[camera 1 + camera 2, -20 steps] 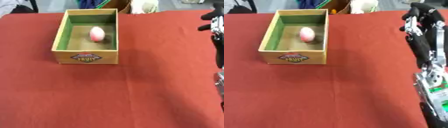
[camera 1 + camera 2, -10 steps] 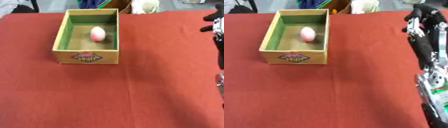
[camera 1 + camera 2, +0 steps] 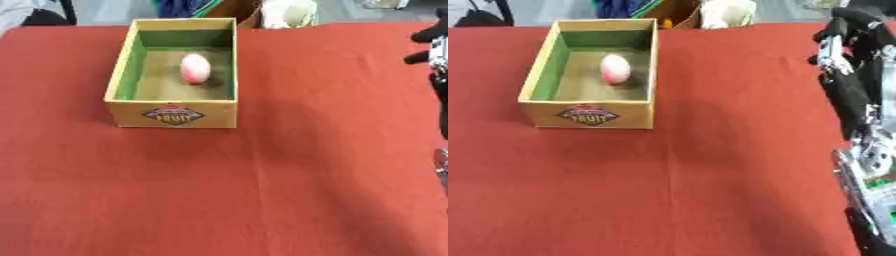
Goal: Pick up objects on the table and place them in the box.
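Note:
A yellow cardboard box with a green inside and a fruit label stands at the far left-centre of the red table. A pink and white egg-shaped object lies on the box floor toward its far right. My right hand hangs above the table's far right edge, well clear of the box. Its fingers are relaxed and hold nothing. The black and silver forearm runs down the right side. My left hand shows in neither view.
Beyond the table's far edge stand a pale bag-like thing, a brown box and dark blue cloth. No loose objects lie on the red cloth outside the box.
My right hand has drifted slightly to the right. The box and the pink object have not moved.

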Robot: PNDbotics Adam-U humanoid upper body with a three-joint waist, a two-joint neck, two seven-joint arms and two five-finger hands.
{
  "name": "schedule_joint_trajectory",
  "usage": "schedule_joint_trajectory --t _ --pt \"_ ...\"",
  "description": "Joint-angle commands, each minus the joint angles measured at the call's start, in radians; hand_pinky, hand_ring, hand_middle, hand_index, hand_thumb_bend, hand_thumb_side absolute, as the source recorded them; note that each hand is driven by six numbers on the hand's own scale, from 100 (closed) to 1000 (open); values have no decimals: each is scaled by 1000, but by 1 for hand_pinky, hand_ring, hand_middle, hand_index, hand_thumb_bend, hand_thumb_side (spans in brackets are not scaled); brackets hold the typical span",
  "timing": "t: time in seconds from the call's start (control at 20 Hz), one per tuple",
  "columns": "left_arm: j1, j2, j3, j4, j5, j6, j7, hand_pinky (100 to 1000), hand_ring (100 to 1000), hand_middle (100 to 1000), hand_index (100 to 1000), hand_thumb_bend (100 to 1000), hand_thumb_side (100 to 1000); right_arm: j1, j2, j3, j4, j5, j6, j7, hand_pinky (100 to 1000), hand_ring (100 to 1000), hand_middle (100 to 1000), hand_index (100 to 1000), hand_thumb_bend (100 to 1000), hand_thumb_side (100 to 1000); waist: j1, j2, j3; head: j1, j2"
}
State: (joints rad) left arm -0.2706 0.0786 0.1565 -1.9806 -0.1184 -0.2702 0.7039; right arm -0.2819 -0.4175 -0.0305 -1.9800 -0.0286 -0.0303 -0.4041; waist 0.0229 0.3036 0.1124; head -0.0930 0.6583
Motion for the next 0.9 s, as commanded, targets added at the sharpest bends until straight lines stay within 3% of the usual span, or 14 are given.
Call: schedule_joint_trajectory --t 0.05,0.9 --pt "-11 14 6 -19 -1 0 4 587 523 469 630 100 677 -12 -8 -4 -20 -1 0 1 515 662 543 754 100 490 1 -20 -1 4 -3" --pt "-9 9 7 -19 -4 5 -5 587 523 467 629 100 679 -12 -7 -1 -20 0 1 3 514 665 540 755 100 489 2 -11 6 3 -11"
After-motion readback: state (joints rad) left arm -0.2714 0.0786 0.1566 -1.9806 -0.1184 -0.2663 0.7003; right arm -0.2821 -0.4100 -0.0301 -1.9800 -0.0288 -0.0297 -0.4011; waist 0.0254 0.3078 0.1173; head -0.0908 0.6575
